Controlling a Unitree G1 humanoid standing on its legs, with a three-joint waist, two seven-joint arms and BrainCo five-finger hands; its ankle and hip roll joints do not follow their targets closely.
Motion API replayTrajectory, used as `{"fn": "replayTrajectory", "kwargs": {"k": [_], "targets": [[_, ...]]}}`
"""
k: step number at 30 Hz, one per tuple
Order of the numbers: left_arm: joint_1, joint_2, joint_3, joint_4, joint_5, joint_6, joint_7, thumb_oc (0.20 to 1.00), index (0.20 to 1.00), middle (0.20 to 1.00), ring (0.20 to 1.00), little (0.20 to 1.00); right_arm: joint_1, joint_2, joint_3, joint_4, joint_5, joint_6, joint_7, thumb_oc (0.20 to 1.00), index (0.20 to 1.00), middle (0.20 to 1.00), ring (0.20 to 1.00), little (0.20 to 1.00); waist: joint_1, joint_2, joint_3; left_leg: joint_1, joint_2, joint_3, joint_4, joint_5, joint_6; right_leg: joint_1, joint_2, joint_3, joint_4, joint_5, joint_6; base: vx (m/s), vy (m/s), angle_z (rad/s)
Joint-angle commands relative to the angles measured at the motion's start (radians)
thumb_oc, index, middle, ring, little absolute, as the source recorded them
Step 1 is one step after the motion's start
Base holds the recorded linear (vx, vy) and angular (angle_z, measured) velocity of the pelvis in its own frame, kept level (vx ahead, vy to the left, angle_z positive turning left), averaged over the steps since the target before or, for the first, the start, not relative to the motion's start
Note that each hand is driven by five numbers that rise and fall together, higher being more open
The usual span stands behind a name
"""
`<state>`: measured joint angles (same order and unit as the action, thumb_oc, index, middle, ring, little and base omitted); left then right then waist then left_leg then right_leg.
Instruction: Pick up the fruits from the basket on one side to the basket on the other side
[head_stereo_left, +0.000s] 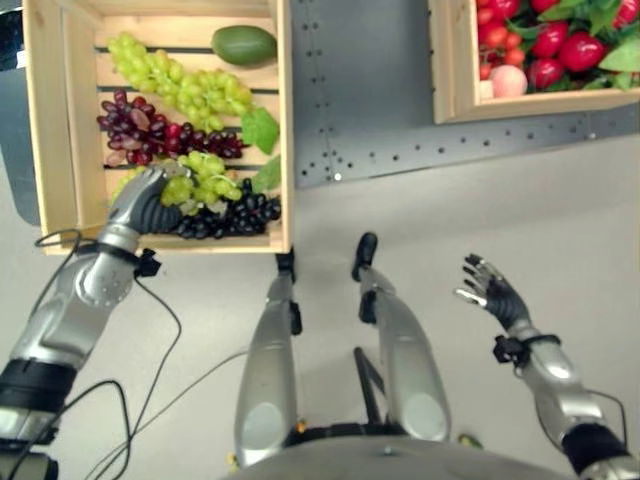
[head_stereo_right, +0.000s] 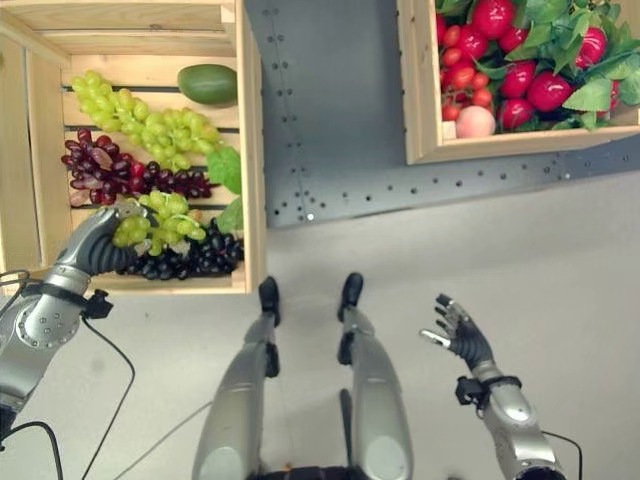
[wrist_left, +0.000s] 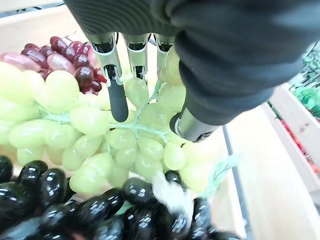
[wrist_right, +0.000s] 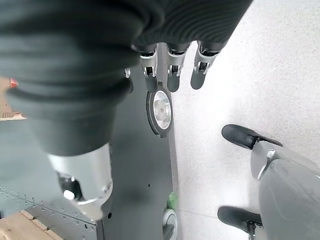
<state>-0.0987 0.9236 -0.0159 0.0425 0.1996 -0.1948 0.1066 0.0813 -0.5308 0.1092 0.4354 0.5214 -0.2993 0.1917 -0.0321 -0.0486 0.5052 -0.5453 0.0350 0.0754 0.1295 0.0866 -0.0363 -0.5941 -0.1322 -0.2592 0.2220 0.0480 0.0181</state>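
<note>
The grey counter (head_stereo_left: 370, 110) carried two wooden crates. The left crate (head_stereo_left: 55, 120) was the bigger one in the head views, and the right crate (head_stereo_left: 450, 70) stood well apart from it, cut by the frame edge. The right crate was full of red fruits (head_stereo_right: 548, 88) with green leaves (head_stereo_right: 590, 95) and one pale peach (head_stereo_right: 475, 121) near its front wall.

In the left crate, a long bunch of green grapes (head_stereo_left: 180, 82) lay toward the far side, with a green mango (head_stereo_left: 243, 45) just beside it at the far wall. A red grape bunch (head_stereo_left: 150, 130) lay in the middle. A black grape bunch (head_stereo_left: 228, 217) lay along the near wall, touching a smaller green grape bunch (wrist_left: 125, 140).

The left robot hand (head_stereo_left: 145, 200) was inside the left crate, on this smaller green bunch. In the left wrist view its fingers (wrist_left: 117, 97) were curled over the grapes and the thumb (wrist_left: 192, 125) pressed from the other side, so it was grasping the bunch. The bunch was lying in the crate, against the black grapes.

The right robot hand (head_stereo_left: 492, 290) hung over the floor (head_stereo_left: 560, 220), well apart from both crates, with fingers spread and released, holding nothing.
</note>
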Motion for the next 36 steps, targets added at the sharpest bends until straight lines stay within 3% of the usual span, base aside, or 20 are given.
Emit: {"fn": "replayTrajectory", "kwargs": {"k": [1,9,24,25,36], "targets": [[0.025,-0.056,0.044,-0.095,-0.127,-0.102,0.022,0.2,0.2,0.2,0.2,0.2,0.052,-0.03,-0.008,-0.031,-0.017,-0.029,-0.004,1.0,1.0,1.0,1.0,1.0,-0.007,0.012,-0.068,0.038,-0.063,-0.006,0.05,-0.154,0.053,0.027,0.015,-0.025,-0.014,-0.025,0.092,0.0,0.0,0.0],[0.001,-0.103,0.032,-0.162,-0.247,-0.147,0.037,0.2,0.2,0.2,0.2,0.2,0.037,-0.029,0.018,-0.018,-0.026,-0.036,-0.011,1.0,1.0,1.0,1.0,1.0,-0.005,0.014,-0.098,0.072,-0.066,-0.006,0.044,-0.164,0.053,0.052,0.014,-0.023,-0.006,-0.037,0.091,0.02,0.0,0.02],[-0.021,-0.165,0.041,-0.234,-0.349,-0.173,0.032,0.2,0.2,0.2,0.2,0.2,0.024,-0.05,0.034,-0.045,-0.078,-0.04,-0.02,1.0,1.0,1.0,1.0,1.0,-0.004,0.022,-0.139,0.122,-0.068,-0.007,0.032,-0.175,0.052,0.088,0.01,-0.025,0.008,-0.057,0.091,0.02,-0.002,0.02],[-0.024,-0.169,0.041,-0.237,-0.353,-0.174,0.029,0.2,0.2,0.2,0.2,0.2,0.021,-0.056,0.035,-0.049,-0.091,-0.04,-0.018,1.0,1.0,1.0,1.0,1.0,-0.005,0.018,-0.139,0.115,-0.072,0.004,0.031,-0.152,0.057,0.084,0.004,-0.037,0.0,-0.034,0.08,-0.07,-0.003,0.04],[-0.048,-0.185,0.037,-0.277,-0.416,-0.166,-0.057,0.2,0.2,0.2,0.2,0.2,-0.039,-0.163,-0.011,-0.233,-0.072,-0.027,0.037,1.0,1.0,1.0,1.0,1.0,0.005,0.033,-0.178,0.179,-0.077,0.001,0.014,-0.159,0.059,0.133,0.001,-0.037,0.008,-0.049,0.079,0.0,0.0,0.01]]}}
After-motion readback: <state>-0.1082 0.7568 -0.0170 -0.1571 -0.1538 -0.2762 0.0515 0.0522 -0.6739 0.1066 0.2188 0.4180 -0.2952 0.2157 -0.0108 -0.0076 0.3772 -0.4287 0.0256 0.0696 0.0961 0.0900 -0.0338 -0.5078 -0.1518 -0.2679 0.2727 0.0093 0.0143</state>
